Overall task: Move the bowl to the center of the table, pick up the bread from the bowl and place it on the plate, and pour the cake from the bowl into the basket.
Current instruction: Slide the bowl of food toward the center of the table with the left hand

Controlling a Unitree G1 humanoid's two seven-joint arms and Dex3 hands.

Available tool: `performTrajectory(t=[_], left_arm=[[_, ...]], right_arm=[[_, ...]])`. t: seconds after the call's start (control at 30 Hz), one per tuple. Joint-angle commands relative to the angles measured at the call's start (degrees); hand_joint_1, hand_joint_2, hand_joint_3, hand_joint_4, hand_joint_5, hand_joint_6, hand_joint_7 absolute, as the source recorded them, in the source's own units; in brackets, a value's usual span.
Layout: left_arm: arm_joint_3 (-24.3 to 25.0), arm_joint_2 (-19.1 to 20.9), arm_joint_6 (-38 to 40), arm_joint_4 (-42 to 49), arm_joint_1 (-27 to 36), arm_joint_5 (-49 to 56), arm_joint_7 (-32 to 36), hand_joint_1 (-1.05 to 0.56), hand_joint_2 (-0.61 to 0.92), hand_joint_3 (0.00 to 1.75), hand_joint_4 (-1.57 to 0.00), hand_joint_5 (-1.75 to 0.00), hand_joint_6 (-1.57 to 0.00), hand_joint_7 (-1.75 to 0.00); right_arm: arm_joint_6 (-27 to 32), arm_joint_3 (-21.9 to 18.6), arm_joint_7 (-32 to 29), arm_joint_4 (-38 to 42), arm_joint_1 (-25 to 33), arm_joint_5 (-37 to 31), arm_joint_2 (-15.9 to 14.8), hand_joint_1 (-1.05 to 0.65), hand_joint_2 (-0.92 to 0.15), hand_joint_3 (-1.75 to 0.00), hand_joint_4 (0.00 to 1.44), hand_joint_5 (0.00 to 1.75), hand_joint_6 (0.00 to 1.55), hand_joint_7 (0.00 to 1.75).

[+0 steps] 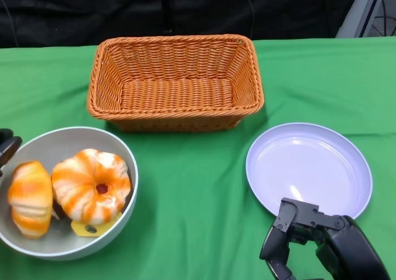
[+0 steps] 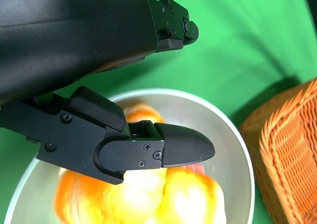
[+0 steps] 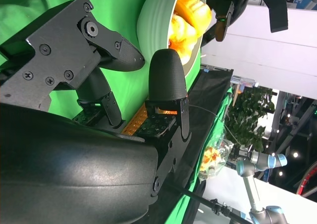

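Bowl [image 1: 127, 196] sits lower left of frame, off centre; left robot hand [image 1: 7, 147] at its rim, fingers apart, empty, likely reaching to grip; right robot hand [image 1: 309, 240] idle, fingers nearly shut.

My table [image 1: 198, 187], covered in green cloth, carries a wicker basket [image 1: 176, 82] at the far centre, a pale plate [image 1: 309, 167] at near right, and a grey bowl [image 1: 65, 192] at near left.

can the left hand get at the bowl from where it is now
Probably yes. The left hand sits right at the bowl's far-left rim, and its wrist view shows its fingers spread above the bowl with nothing in between. Actual contact can't be told.
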Motion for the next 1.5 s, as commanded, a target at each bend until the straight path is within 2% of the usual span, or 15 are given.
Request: performTrajectory(t=[0.03,0.07,0.2,0.4,0.8,1.07,1.5], left_arm=[[0.2,0.9,1.3,-1.4,-0.1,-1.0,-1.0,-0.86,0.92,0.5,0.0,0.0,0.0,0.0],[0.2,1.0,1.5,-1.5,-0.1,-1.0,-1.0,-0.86,0.92,0.5,0.0,0.0,0.0,0.0],[-0.2,1.2,7.4,-4.9,1.1,-4.4,-10.9,-0.86,0.92,0.5,0.0,0.0,0.0,0.0],[0.5,1.3,18.0,-12.5,3.3,-8.6,-15.3,-0.82,0.92,0.54,0.0,0.0,0.0,0.0],[3.4,0.6,37.6,-22.5,5.9,-14.7,-11.0,-0.75,0.92,0.5,0.0,0.0,0.0,0.0],[4.2,-0.3,43.7,-27.5,9.1,-19.1,-10.9,-0.73,0.92,0.53,0.0,0.0,0.0,0.0],[3.5,-2.8,47.1,-38.0,11.5,-24.0,-9.7,-0.75,0.92,0.53,0.0,0.0,0.0,0.0]], right_arm=[[-0.1,-0.1,-0.4,-0.5,0.2,-0.1,-0.1,-0.07,-0.4,-1.19,0.84,1.72,0.72,1.43],[-0.1,-0.1,-0.4,-0.5,0.2,-0.1,-0.1,-0.07,-0.4,-1.19,0.84,1.72,0.72,1.43],[0.2,0.0,-0.4,-0.6,0.0,0.1,0.0,-0.07,-0.4,-1.19,0.83,1.72,0.72,1.44],[0.2,0.0,-0.8,-0.7,-0.2,-0.5,0.1,-0.06,-0.39,-1.2,0.82,1.72,0.72,1.44],[2.0,-0.6,-2.8,-2.8,0.0,-1.6,0.8,-0.02,-0.37,-1.25,0.78,1.74,0.71,1.46],[1.3,-0.8,-2.8,-2.1,-0.7,-1.3,0.6,-0.02,-0.37,-1.25,0.8,1.75,0.71,1.47],[0.7,-0.9,-3.9,-1.4,-1.4,-2.0,0.8,-0.01,-0.37,-1.26,0.82,1.75,0.72,1.46]])
